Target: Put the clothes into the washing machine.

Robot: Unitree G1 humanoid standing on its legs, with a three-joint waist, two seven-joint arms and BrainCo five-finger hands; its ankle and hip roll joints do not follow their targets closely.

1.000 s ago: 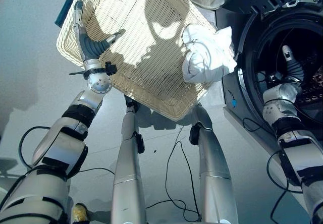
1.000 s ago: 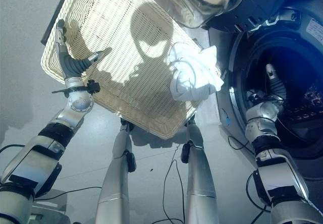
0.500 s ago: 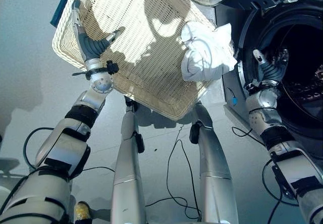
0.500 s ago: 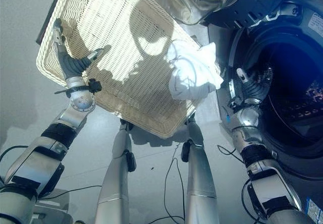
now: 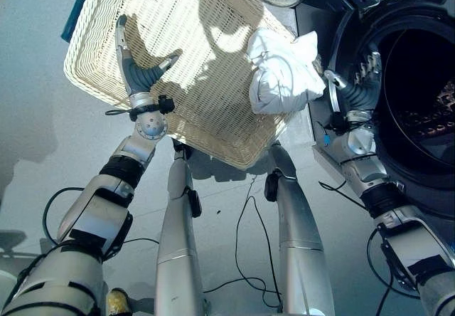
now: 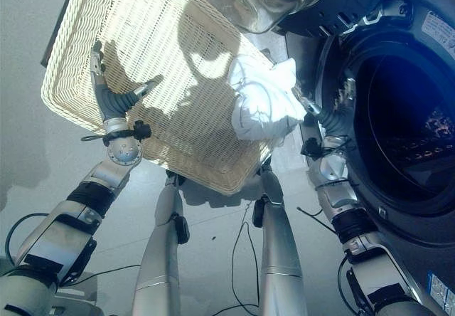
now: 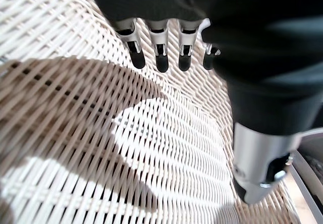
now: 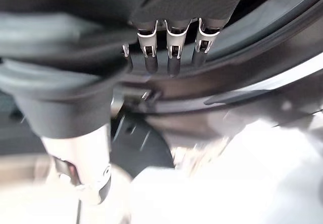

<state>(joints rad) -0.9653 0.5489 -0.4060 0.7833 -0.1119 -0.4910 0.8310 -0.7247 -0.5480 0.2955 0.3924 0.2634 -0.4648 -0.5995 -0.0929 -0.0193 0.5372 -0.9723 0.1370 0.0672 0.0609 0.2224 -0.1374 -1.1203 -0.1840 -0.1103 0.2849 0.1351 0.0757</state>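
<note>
The washing machine (image 5: 419, 95) is seen with its round drum mouth open, and every place below is given from that mouth. Just beside it stands the wicker basket (image 5: 178, 67), tilted, its near corner almost at the machine's front. In that corner, against the basket wall nearest the mouth, the white clothes (image 5: 281, 74) lie bunched in one lump with no clear long axis.

The right hand (image 5: 353, 88) is held between the lump and the rim of the mouth, close beside the cloth; its fingers (image 8: 171, 57) are straight and relaxed, and nothing is held in them. It is plainly the nearer hand. The left hand (image 5: 142, 70) is spread flat, fingers straight and empty, over the basket floor well away from the mouth.

The coming grasp is judged to call for a short reach away from the mouth. The basket rim lies between, and the carry back looks short and unobstructed.
</note>
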